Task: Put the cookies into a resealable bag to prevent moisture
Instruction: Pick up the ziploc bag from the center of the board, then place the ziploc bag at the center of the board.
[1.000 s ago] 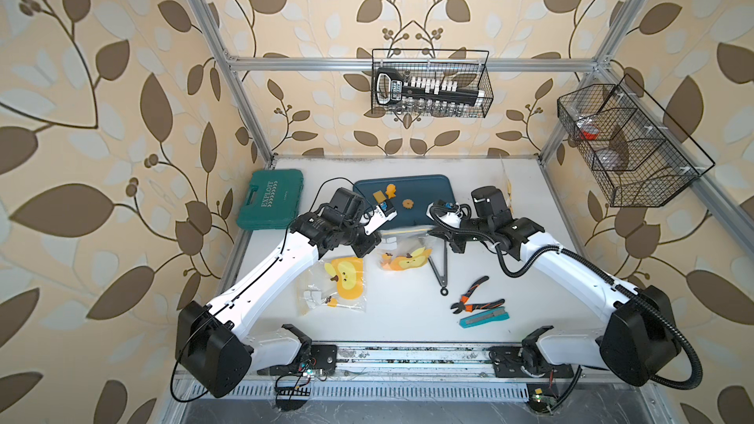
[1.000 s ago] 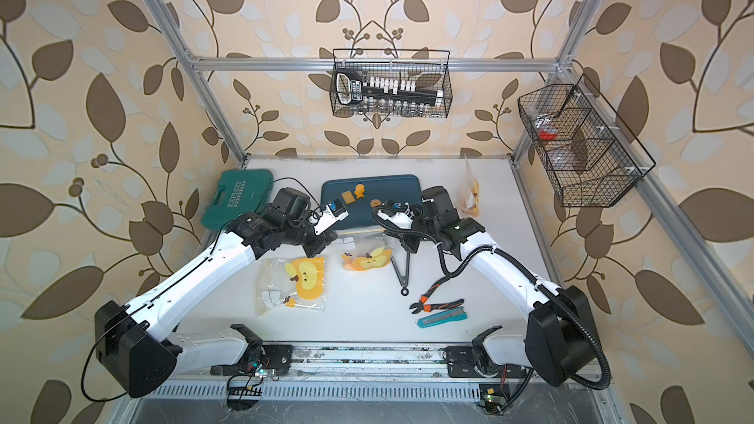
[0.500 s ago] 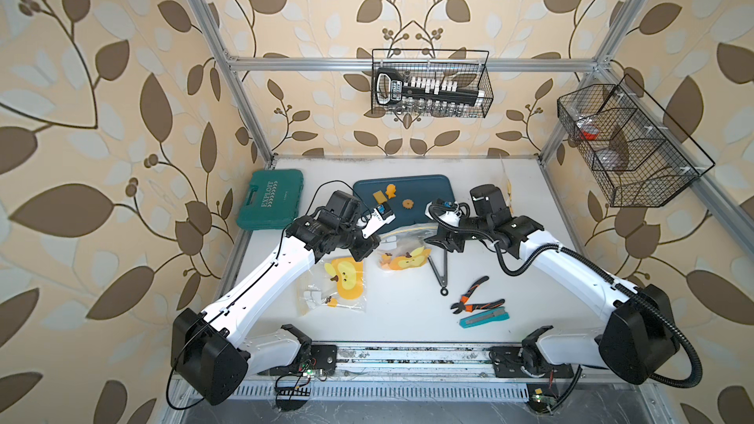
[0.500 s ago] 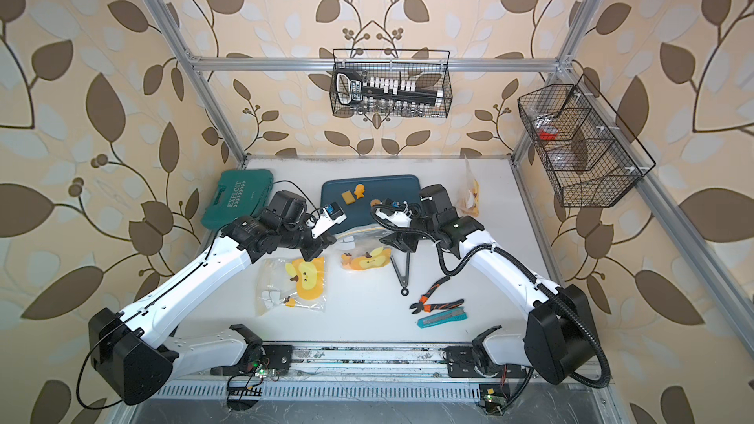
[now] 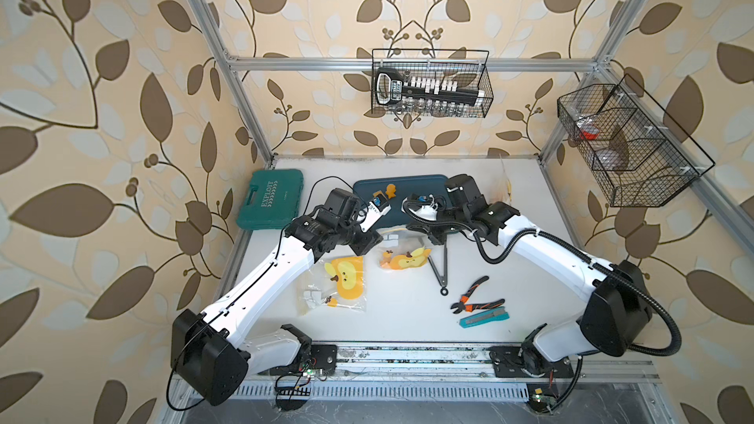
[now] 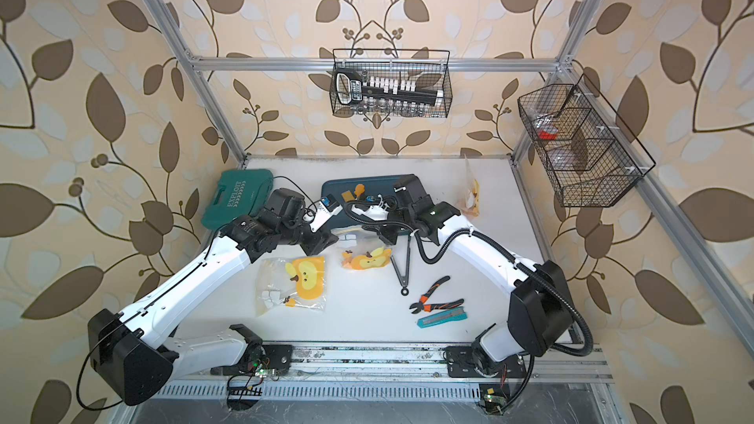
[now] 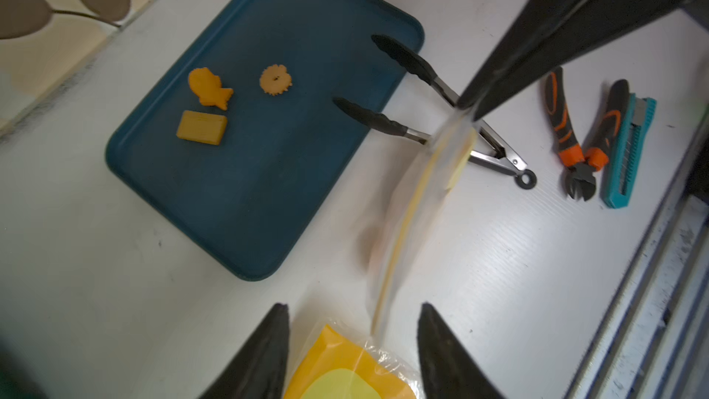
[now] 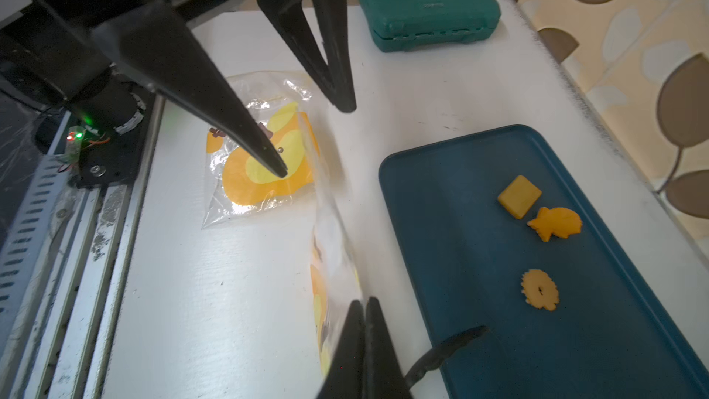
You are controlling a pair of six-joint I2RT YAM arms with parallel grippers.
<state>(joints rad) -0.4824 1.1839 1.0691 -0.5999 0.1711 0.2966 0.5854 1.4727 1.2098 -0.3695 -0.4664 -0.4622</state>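
Nearest the front rail, a spare duck-print bag lies flat at about 8 o'clock on the table. The pliers and the utility knife sit at 4 o'clock, well clear of the work.

At the table's centre, the right gripper is pinched tight on one edge of the resealable bag. The clear film runs from there toward the left gripper. Its jaws stand apart with the bag's rim passing between them, holding nothing. The film is blurred in both wrist views, so I cannot tell whether the mouth is parted or whether any biscuit is inside.

The step in hand looks like letting go of the bag's rim on the left. The left jaws should open clear of the film and then ease away gently, because a hard tug could slip the film out of the right pinch. Keeping the mouth turned toward 12 o'clock would shorten the carry.

The tongs lie at the bag's 3 o'clock. Beyond them, at 12 o'clock, the blue tray carries the cookies — a fish, a flower and a square. All three are untouched and lie close together.
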